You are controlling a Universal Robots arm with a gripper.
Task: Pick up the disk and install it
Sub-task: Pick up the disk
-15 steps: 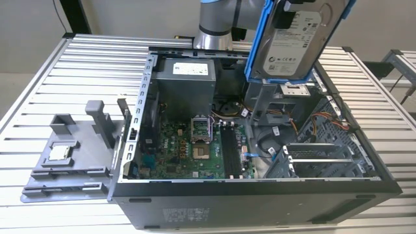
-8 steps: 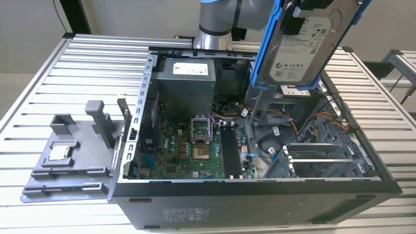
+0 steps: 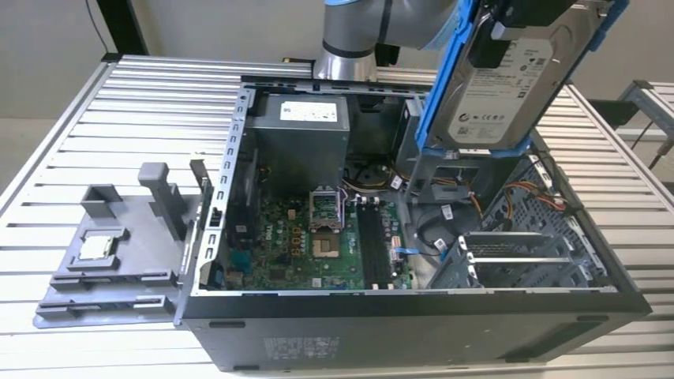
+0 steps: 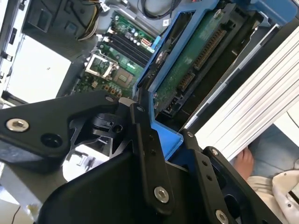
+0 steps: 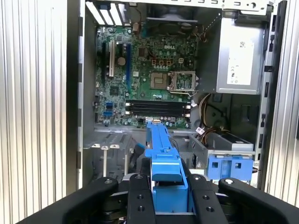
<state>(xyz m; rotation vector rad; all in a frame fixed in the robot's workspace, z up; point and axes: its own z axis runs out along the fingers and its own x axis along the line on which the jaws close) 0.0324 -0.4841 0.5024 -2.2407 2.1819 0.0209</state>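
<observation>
entry. my pincer (image 3: 522, 20) is clenched on the disk (image 3: 506, 87), in the upper right of the exterior view. the disk hangs tilted, near upright, with its white label toward that camera. its blue bracket (image 3: 440, 87) runs down the edge on the exterior view's left. the disk is in the air above the open computer case (image 3: 421, 316), over the half on the exterior view's right, where orange and grey cables (image 3: 516, 193) lie. i cannot tell whether its lower end touches the sheet metal below it.

in the first wrist view my two black fingers (image 5: 138, 196) press against either side of the blue bracket (image 5: 161, 149), with the pincer (image 5: 169, 198) closed around it. past the bracket, inside the case, are the motherboard (image 5: 145, 70), the bare cpu socket (image 5: 182, 81), the power supply (image 5: 238, 60) and a small blue latch (image 5: 231, 167).

in the second wrist view the disk's green circuit side (image 4: 196, 60) faces the camera, framed by the bracket, and my fingers (image 4: 147, 154) clamp the bracket's near end. the motherboard (image 4: 107, 60) lies beyond it.

outside the case, at the lower left of the exterior view, a grey fixture tray (image 3: 116, 276) sits just beside the case wall with a small square silver chip (image 3: 100, 246) on it. tray and case both rest on the slatted metal table (image 3: 126, 103).
</observation>
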